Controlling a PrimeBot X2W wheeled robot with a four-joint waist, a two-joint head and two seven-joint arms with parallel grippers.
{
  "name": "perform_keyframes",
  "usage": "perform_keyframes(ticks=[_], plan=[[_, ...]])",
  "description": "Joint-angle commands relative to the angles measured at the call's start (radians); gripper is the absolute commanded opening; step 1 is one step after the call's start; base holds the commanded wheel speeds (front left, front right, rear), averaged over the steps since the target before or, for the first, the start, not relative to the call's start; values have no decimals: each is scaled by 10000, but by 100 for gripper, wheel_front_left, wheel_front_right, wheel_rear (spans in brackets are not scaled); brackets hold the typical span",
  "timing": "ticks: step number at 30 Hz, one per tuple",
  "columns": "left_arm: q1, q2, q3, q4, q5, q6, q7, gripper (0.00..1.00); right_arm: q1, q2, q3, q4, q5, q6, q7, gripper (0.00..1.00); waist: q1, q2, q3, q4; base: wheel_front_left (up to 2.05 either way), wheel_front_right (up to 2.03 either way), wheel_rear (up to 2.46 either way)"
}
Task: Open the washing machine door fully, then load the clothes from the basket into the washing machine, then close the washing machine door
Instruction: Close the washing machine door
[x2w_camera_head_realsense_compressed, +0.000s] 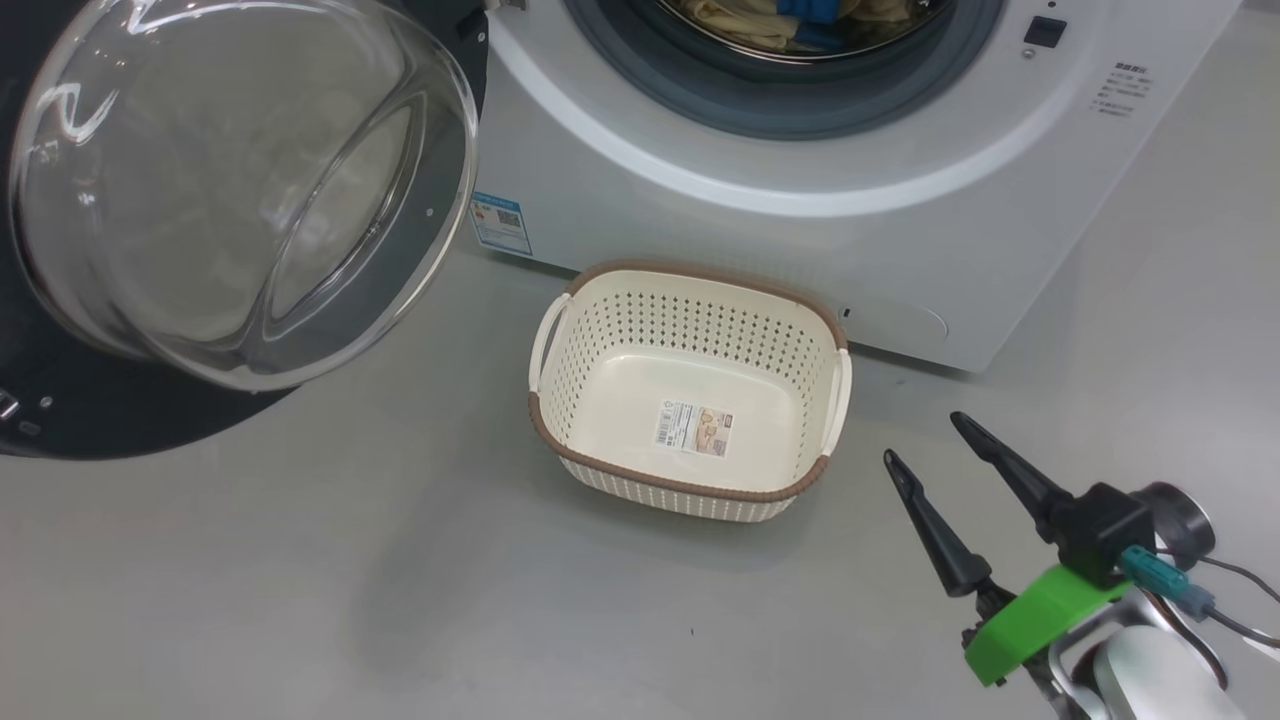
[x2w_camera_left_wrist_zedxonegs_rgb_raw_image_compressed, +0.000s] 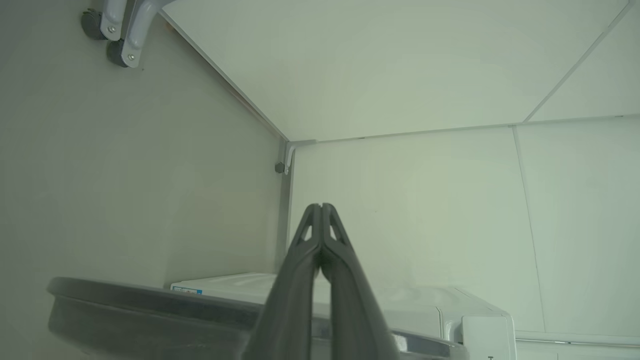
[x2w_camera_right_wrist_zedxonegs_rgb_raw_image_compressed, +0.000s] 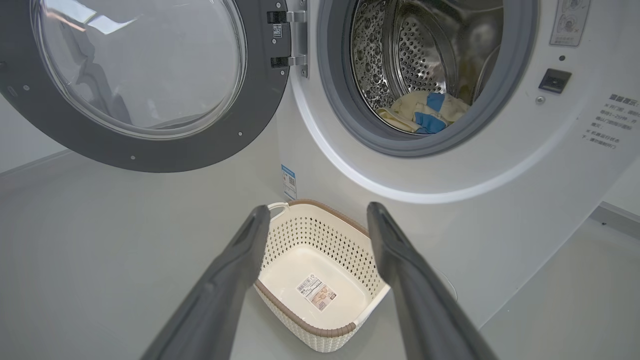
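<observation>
Clothes (x2w_camera_head_realsense_compressed: 790, 20) already lie in the drum of the washing machine (x2w_camera_head_realsense_compressed: 800, 230), up and ahead of our right gripper (x2w_camera_head_realsense_compressed: 922, 436) in the head view. Its two fingers stand wide apart and hold nothing, and the basket (x2w_camera_head_realsense_compressed: 690, 275) sits just to its left, bare but for its label. The washing machine door (x2w_camera_head_realsense_compressed: 240, 190) hangs open far to that gripper's left. In the left wrist view, our left gripper (x2w_camera_left_wrist_zedxonegs_rgb_raw_image_compressed: 320, 205) has its fingers pressed together on nothing, pointing at a pale wall, with a dark curved rim, likely the door's, just beneath them. In the right wrist view the basket lies straight ahead between the spread fingers, with the clothes above and beyond to the right. We judge that only the closing is left. A push from the left fingers could slide off the glossy rim, or the door could fail to latch if fabric creeps over the grey seal.
</observation>
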Motion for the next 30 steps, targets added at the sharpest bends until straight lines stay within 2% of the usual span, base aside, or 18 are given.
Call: perform_keyframes(ticks=[1, 30], plan=[[-222, 579, 15, -243, 30, 320, 124, 0, -399, -229, 166, -330, 107, 39, -67, 100, 0, 0, 63, -47, 0, 0, 0], [81, 599, -1298, 89, 447, -9, 1647, 0, -705, -412, 315, -252, 134, 39, -67, 100, 0, 0, 435, -274, 0, 0, 0]])
